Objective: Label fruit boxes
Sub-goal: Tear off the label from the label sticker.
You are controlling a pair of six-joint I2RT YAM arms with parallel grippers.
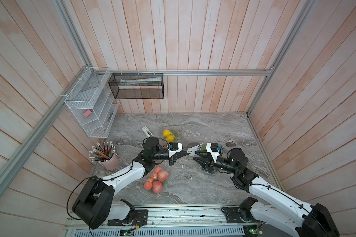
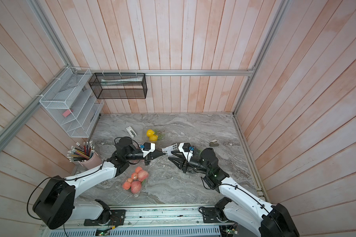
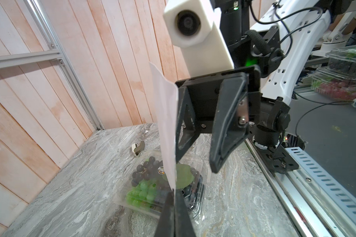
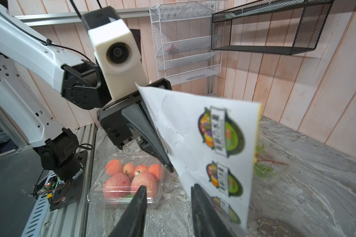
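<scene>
I work inside a booth of pale, pinkish wooden plank walls (image 1: pixel 193 41) that close me in on the left, far and right sides. Silver aluminium rails (image 1: pixel 214 72) run along the far wall and up the corners. Beneath me lies a grey, marble-patterned tabletop (image 1: pixel 193 184), edged on the near side by a metal track (image 1: pixel 183 215). A white wire rack (image 1: pixel 86 102) with several shelves hangs on the left wall. Just beside it, a black mesh basket (image 1: pixel 136 86) hangs from the far rail. A pink cup of pencils (image 1: pixel 111 163) stands near the left wall. The light is soft and even.
</scene>
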